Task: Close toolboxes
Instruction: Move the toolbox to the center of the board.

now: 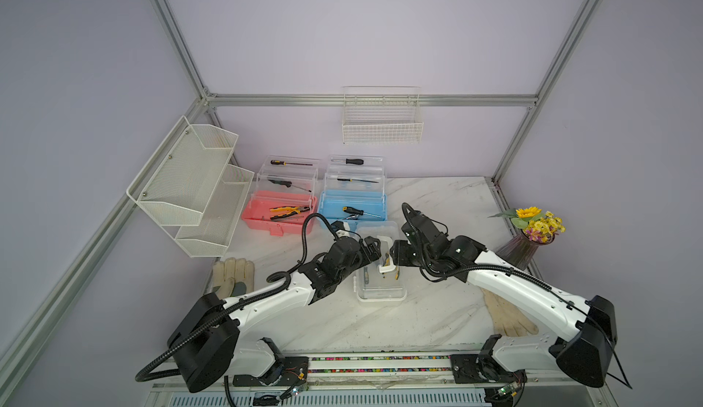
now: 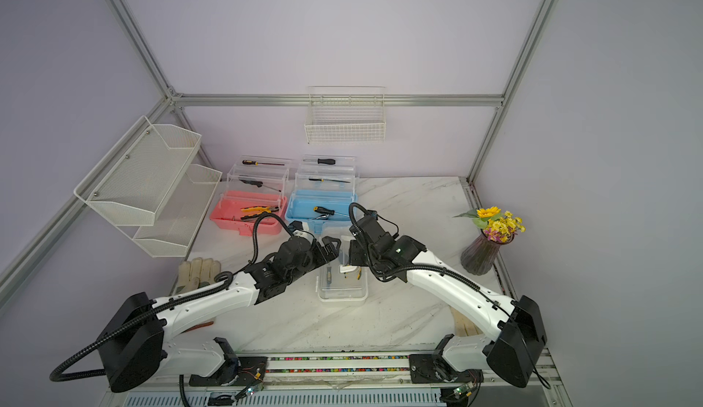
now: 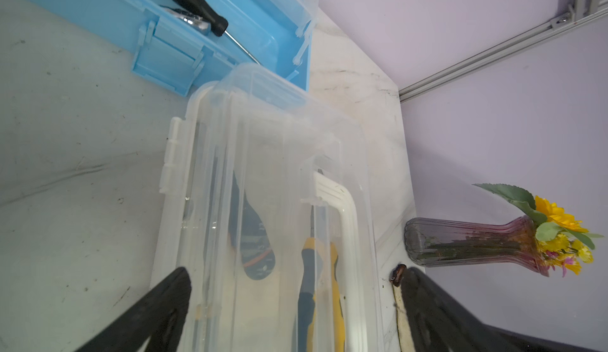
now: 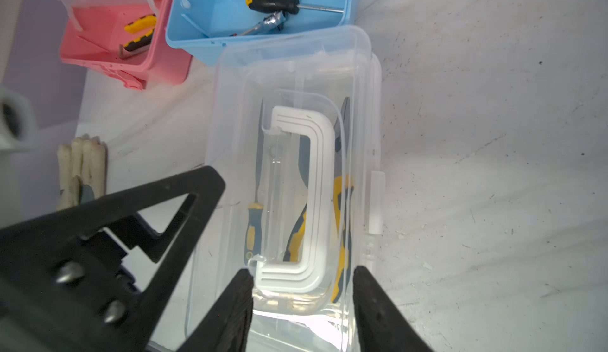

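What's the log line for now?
white plastic toolbox with clear lid: lid down; pink plastic toolbox: open; blue plastic toolbox: open; left gripper: open; right gripper: open, above white handle

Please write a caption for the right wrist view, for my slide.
Open right gripper above the handle of the white toolbox, lid down; blue toolbox and pink toolbox stand open nearby.

On marbled counter (image 1: 437,203): pink toolbox (image 1: 279,214), blue toolbox (image 1: 353,205), white toolbox (image 1: 380,291), left glove (image 1: 232,273), right glove (image 1: 506,317), flower vase (image 1: 521,251).
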`<state>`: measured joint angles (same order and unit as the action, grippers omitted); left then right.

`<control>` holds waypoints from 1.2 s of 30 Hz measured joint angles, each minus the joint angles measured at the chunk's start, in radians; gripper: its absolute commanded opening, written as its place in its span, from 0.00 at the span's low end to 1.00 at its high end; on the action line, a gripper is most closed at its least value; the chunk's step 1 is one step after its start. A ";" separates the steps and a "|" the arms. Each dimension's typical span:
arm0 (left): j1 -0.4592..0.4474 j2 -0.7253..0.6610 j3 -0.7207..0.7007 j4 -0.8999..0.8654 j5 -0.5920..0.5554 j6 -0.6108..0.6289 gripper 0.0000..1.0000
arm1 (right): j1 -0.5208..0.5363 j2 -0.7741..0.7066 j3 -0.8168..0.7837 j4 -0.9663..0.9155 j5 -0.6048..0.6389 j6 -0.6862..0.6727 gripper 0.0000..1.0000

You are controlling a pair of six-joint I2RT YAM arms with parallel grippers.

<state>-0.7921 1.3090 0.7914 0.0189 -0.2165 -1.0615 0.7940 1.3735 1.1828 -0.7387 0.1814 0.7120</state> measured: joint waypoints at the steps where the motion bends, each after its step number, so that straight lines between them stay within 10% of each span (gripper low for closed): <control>1: 0.000 -0.016 0.000 -0.001 -0.005 0.009 1.00 | 0.004 0.020 0.005 -0.008 0.010 0.003 0.52; 26: 0.064 -0.197 0.000 -0.119 -0.016 0.150 1.00 | -0.012 0.254 0.090 0.026 0.083 0.004 0.42; 36: 0.068 -0.220 0.000 -0.144 -0.015 0.164 1.00 | -0.276 0.095 -0.048 -0.016 0.047 -0.090 0.36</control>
<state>-0.7238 1.0889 0.7910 -0.1249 -0.2314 -0.8974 0.5182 1.4685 1.1343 -0.7547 0.2283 0.6216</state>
